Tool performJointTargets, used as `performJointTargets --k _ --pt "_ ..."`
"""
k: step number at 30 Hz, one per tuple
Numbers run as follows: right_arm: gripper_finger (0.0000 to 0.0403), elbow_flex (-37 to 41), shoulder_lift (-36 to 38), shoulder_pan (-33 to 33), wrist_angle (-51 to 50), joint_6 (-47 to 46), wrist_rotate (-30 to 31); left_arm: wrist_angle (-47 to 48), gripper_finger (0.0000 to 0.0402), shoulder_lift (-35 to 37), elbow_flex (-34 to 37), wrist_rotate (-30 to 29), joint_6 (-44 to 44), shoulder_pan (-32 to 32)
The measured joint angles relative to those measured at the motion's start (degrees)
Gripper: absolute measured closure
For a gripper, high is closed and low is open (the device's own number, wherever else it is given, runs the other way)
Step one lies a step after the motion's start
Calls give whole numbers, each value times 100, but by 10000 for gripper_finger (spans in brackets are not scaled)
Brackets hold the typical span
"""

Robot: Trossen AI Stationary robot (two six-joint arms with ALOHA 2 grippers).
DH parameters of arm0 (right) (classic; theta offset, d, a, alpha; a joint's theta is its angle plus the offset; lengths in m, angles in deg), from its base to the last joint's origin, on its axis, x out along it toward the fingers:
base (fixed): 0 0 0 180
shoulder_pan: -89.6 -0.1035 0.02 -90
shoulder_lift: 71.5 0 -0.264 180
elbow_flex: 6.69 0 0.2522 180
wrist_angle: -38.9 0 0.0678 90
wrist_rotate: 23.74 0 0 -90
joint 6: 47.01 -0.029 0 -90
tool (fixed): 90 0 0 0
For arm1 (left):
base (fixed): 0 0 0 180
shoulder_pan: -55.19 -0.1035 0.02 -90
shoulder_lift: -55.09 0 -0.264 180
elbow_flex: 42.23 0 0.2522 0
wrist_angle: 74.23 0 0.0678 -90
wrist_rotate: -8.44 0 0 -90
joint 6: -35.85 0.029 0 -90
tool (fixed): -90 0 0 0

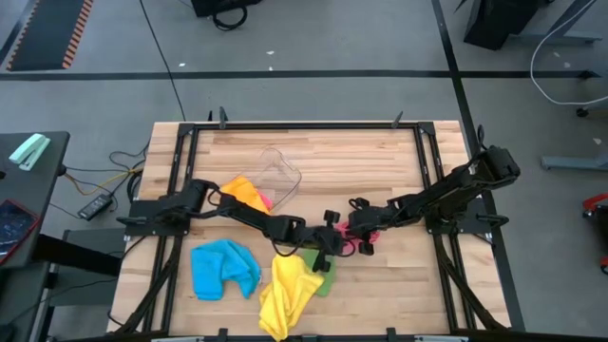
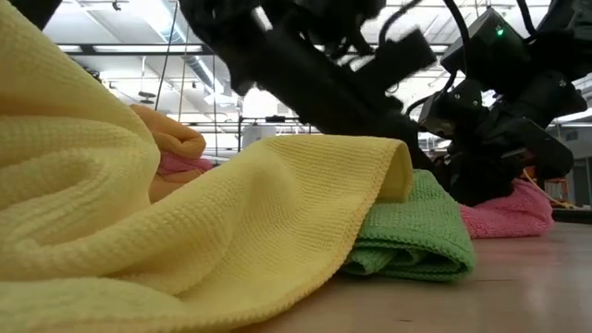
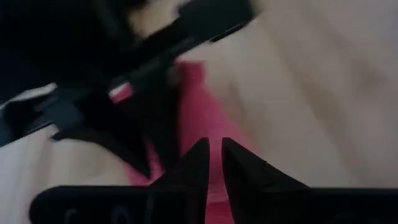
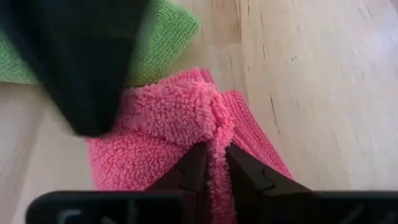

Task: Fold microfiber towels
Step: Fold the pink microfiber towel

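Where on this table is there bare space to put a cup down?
The far strip behind the clear tub is bare wood, as is the near right corner beyond the pink towel. The near middle is crowded: blue towel, yellow towel, both arms.

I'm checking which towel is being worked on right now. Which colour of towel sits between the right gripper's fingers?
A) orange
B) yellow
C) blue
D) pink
D: in the right wrist view a raised fold of the pink towel runs up between the right gripper fingers, while the blue towel and yellow towel lie apart, nearer the table's front edge.
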Motion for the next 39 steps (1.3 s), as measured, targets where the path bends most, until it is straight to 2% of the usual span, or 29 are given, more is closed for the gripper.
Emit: performJointTargets --k 3,6,15,19,24,28,31,34,39 --pt "337 0 0 0 3 -33 -2 -100 336 -38 -9 -73 66 -95" --pt "336 3 0 -2 0 -42 0 265 331 -51 -15 -73 -171 -161" --pt "336 6 66 -2 -16 -59 -28 921 347 -60 -15 -95 -456 -61" --pt "335 27 532 -2 -430 -18 -35 948 350 -60 -15 -71 -526 -66" --pt "335 27 1249 -2 -1477 -28 171 1018 347 -60 -17 -75 -512 -72" --pt "335 27 1862 -38 -1731 -28 158 1029 343 -57 -17 -73 -526 -72" --pt "335 25 2260 -215 -1645 6 142 1035 345 -57 -17 -73 -528 -72" --pt "335 20 2357 -479 -1237 13 140 1037 350 -57 -17 -73 -530 -72" --pt "335 14 1820 -914 -758 -17 468 1037 347 -55 -17 -73 -533 -83"
